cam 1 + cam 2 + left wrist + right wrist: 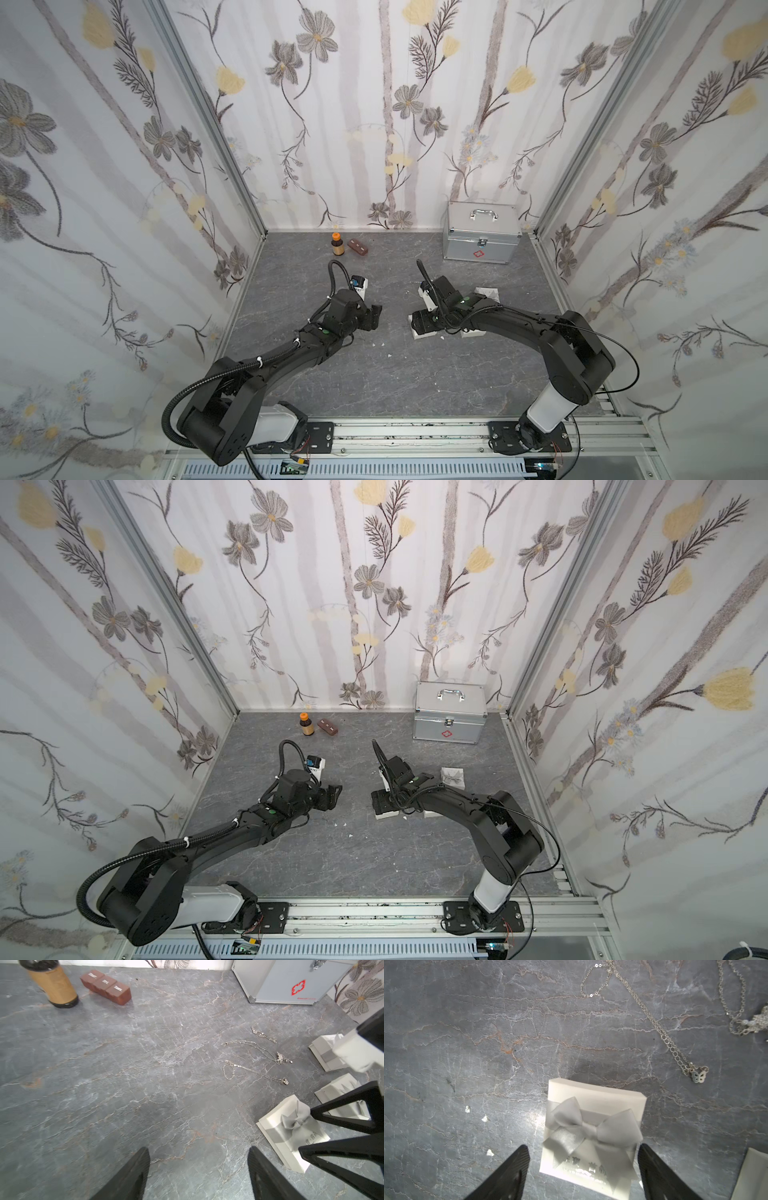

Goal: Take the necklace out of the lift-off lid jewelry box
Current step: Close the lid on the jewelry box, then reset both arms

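Right hand [582, 1147] hangs low over the bowed jewelry box [593, 1103]. Its two fingers are spread wide, one to each side of the box's near end, and clamp nothing. I cannot tell whether either tip touches the box wall. The box is white with a grey ribbon bow across its lid. The lid looks seated on its base, so whatever lies inside is hidden. Left hand [198, 1148] is likewise spread and empty, over bare counter [104, 1084] well to one side of the box.

Just beyond the box a necklace [650, 1016] lies loose on the counter. It is a fine silvery chain ending in a small butterfly charm [698, 1078], near the box but not touching it. Farther from the box lie a longer chain [255, 1047] with a clustered pendant and a short chain [264, 1034]. Two other white box pieces [326, 1055] sit beside the bowed box, partly hidden behind the right arm. Farthest from the box, along the back wall, are a silver first-aid case [291, 980], a brown pill box [106, 987] and a bottle [54, 985].

With the lid seated, I judge the step in hand to be the release of the lid after putting it back. I cannot tell whether the wanted necklace is one of the chains already out or another shut inside. The next move calls for drawing the open right hand away from the closed box, clear of the soft bow. The lid needs no lifting and stays on the base.
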`<action>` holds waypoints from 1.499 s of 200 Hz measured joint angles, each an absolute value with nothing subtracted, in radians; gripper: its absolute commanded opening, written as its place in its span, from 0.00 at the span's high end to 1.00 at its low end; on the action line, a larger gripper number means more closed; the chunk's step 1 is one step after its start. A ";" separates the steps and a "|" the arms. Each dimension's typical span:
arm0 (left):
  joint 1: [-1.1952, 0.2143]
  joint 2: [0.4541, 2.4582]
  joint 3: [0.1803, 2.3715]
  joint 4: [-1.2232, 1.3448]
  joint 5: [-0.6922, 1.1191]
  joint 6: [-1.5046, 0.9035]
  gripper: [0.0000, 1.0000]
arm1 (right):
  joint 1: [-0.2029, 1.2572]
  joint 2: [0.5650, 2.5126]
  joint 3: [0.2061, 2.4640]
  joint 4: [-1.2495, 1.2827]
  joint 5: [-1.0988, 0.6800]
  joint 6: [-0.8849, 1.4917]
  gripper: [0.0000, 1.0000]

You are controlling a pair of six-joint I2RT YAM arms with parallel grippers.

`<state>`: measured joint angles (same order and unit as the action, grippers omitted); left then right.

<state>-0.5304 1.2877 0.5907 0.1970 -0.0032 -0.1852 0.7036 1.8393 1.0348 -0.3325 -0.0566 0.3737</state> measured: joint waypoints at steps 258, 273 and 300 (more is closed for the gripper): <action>0.019 1.468 0.304 0.862 -0.161 -0.055 0.00 | -0.076 1.237 0.143 0.880 0.207 0.189 0.00; 0.023 1.559 0.284 0.945 -0.137 -0.057 0.00 | -0.077 1.277 0.143 0.984 0.187 0.185 0.00; 0.025 1.567 0.302 1.000 -0.096 -0.058 0.00 | -0.080 1.415 0.142 1.159 0.130 0.170 0.00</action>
